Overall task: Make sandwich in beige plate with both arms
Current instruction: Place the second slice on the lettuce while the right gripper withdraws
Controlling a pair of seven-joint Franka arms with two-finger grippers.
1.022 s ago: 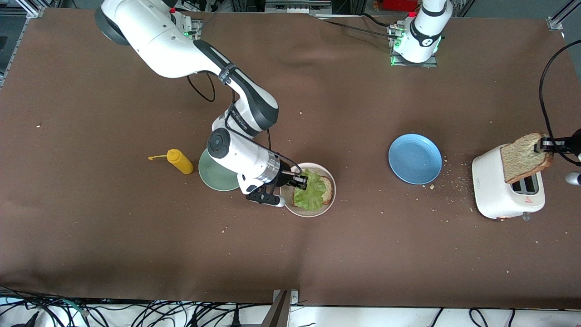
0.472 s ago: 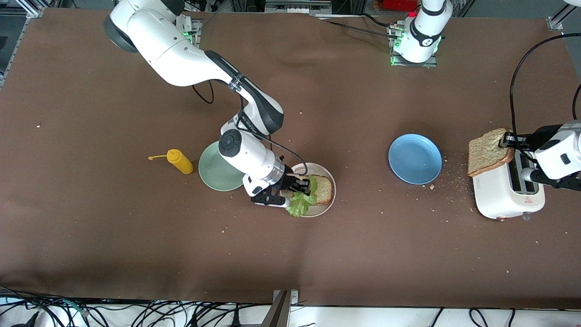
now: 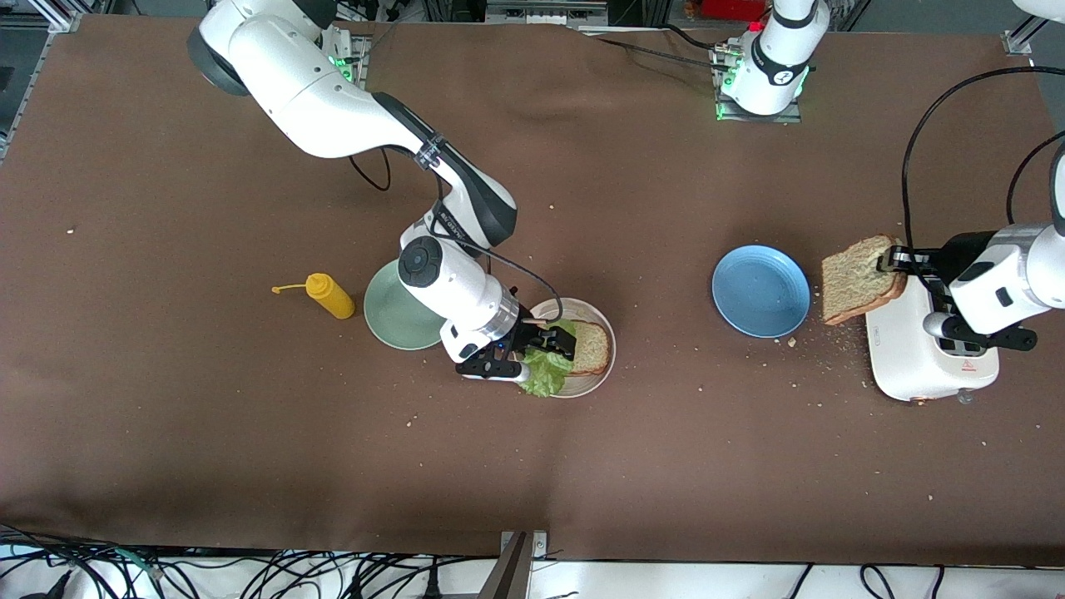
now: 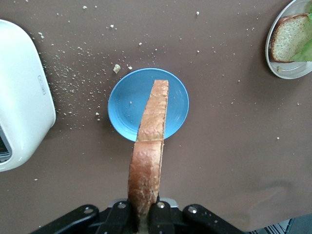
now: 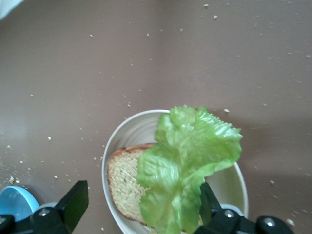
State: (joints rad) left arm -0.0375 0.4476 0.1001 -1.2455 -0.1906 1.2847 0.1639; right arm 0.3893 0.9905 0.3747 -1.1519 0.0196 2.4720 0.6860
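On the beige plate (image 3: 584, 385) lies one brown bread slice (image 3: 591, 347), also seen in the right wrist view (image 5: 122, 180). A crinkled green lettuce leaf (image 3: 542, 373) partly covers it and hangs over the rim toward the right arm's end. My right gripper (image 3: 556, 341) is low over the plate, open, its fingers wide either side of the lettuce (image 5: 190, 156). My left gripper (image 3: 892, 259) is shut on a second bread slice (image 3: 857, 279), held on edge in the air between the toaster and the blue plate. The left wrist view shows that slice (image 4: 148, 146) clamped in the jaws.
A white toaster (image 3: 903, 358) stands at the left arm's end, with crumbs around it. A blue plate (image 3: 760, 291) lies between toaster and beige plate. A mint-green plate (image 3: 391, 316) and a yellow squeeze bottle (image 3: 330, 296) lie toward the right arm's end.
My left gripper carried the bread slice from above the toaster toward the blue plate. My right gripper opened, and the lettuce slid partly off the bread toward the rim.
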